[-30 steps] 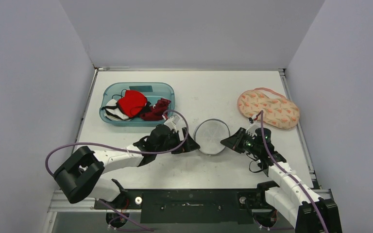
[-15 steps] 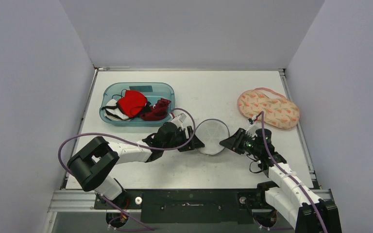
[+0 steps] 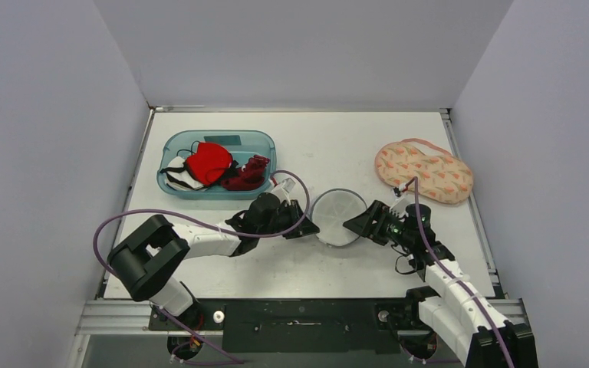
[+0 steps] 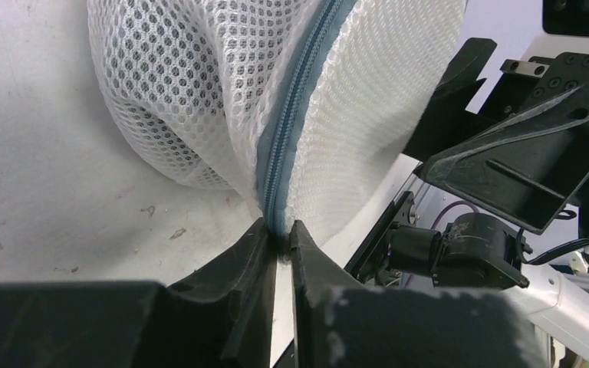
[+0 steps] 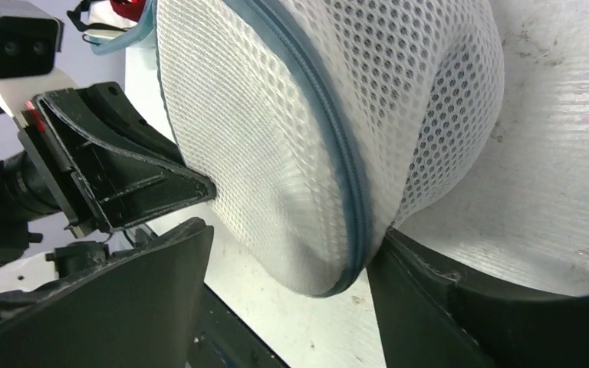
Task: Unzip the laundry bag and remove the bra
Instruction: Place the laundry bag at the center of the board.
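Observation:
The laundry bag (image 3: 337,217) is a round white mesh pouch with a grey-blue zipper (image 4: 295,115) around its rim, standing at mid table between both arms. My left gripper (image 3: 311,228) (image 4: 279,230) is shut on the zipper band at the bag's left edge. At the bag's right edge my right gripper (image 3: 355,222) (image 5: 295,245) is open, one finger touching the zipper (image 5: 345,176) and the other standing apart. The mesh hides what is inside. A peach patterned, bra-shaped garment (image 3: 423,170) lies on the table at the back right.
A teal bin (image 3: 268,142) at the back left holds red, white and dark red garments. The left arm's purple cable (image 3: 123,230) loops over the table's near left. Grey walls close in both sides and the back.
The left gripper moved right to the bag and closed on its zipper edge. The right gripper opened and let go of the bag's right edge.

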